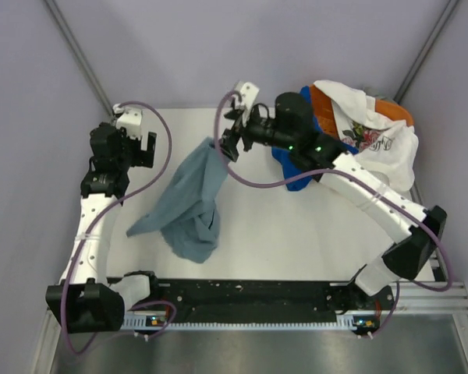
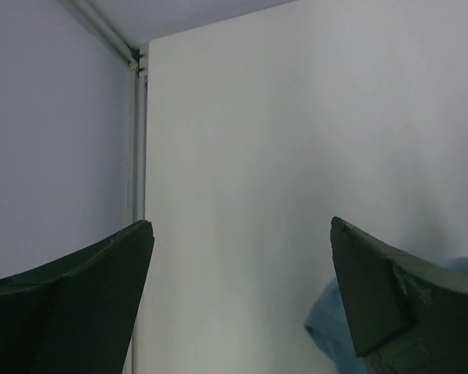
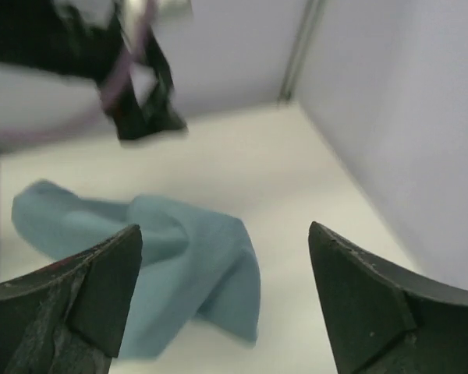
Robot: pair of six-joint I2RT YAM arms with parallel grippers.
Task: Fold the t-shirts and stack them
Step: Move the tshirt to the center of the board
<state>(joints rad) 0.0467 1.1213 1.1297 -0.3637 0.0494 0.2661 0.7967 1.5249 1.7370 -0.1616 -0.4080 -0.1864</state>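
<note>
A slate-blue t-shirt [image 1: 190, 196] lies crumpled on the left part of the white table; it also shows in the right wrist view [image 3: 164, 265] and as a corner in the left wrist view [image 2: 327, 327]. A pile at the back right holds the white floral t-shirt [image 1: 374, 132], the royal blue t-shirt [image 1: 296, 175] and the orange t-shirt [image 1: 396, 113]. My right gripper [image 1: 228, 144] is open just beside the slate-blue shirt's far end, holding nothing [image 3: 222, 249]. My left gripper [image 1: 144, 152] is open and empty [image 2: 242, 234] at the far left.
Grey walls close in the table [image 1: 296, 241] at the back and sides. The black rail [image 1: 249, 292] with the arm bases runs along the near edge. Purple cables loop from both arms.
</note>
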